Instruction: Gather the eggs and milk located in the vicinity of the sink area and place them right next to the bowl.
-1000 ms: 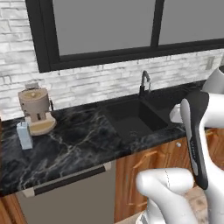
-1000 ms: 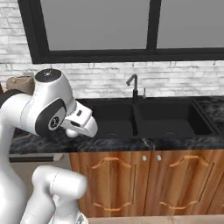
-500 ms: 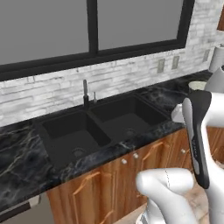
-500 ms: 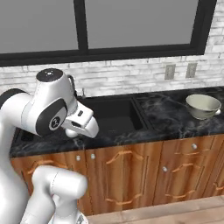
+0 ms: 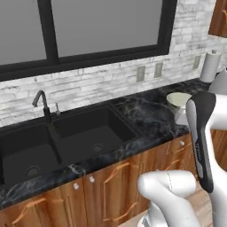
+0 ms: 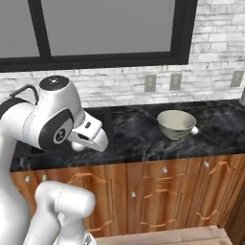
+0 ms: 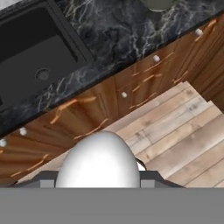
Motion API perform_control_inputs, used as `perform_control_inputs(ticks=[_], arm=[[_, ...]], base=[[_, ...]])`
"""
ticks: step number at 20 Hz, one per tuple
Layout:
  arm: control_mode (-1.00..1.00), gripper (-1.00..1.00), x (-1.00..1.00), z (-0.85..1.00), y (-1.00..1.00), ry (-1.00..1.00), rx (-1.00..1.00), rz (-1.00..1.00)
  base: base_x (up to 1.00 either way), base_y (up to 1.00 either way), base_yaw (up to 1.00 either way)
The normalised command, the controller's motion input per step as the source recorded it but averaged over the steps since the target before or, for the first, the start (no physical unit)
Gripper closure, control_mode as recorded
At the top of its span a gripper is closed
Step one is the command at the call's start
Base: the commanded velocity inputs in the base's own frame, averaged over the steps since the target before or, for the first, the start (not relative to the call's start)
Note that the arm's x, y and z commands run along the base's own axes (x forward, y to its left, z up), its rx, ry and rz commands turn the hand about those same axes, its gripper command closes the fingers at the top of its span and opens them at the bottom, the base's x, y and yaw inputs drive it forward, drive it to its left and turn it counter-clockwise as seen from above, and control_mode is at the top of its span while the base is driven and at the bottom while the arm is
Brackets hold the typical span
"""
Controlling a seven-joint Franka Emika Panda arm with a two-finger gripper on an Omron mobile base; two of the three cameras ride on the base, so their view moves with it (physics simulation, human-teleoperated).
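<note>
Base drives on rightward, view sliding along counter; bowl (image 6: 176,123) now nearer, second egg (image 6: 194,129) beside it. My gripper (image 7: 99,168) clamps egg (image 7: 98,161).

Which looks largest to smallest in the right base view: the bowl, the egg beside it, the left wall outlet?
1. bowl, clearly the largest.
2. left wall outlet, a tall plate on the brick.
3. egg, a small white oval at the bowl's right side.
The outlet sits farther back, so its true size may be understated.
</note>
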Motion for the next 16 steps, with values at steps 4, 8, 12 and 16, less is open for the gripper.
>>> perform_control_inputs(ticks=[4, 8, 12, 16], arm=[[1.0, 1.0, 0.0, 0.0, 0.0, 0.0, 0.0, 0.0], [1.0, 1.0, 0.0, 0.0, 0.0, 0.0, 0.0, 0.0], [1.0, 1.0, 0.0, 0.0, 0.0, 0.0, 0.0, 0.0], [1.0, 1.0, 0.0, 0.0, 0.0, 0.0, 0.0, 0.0]], base=[[0.69, -1.0, 0.08], [0.63, -0.95, 0.0], [0.76, -0.96, 0.12], [0.96, -0.44, 0.21]])
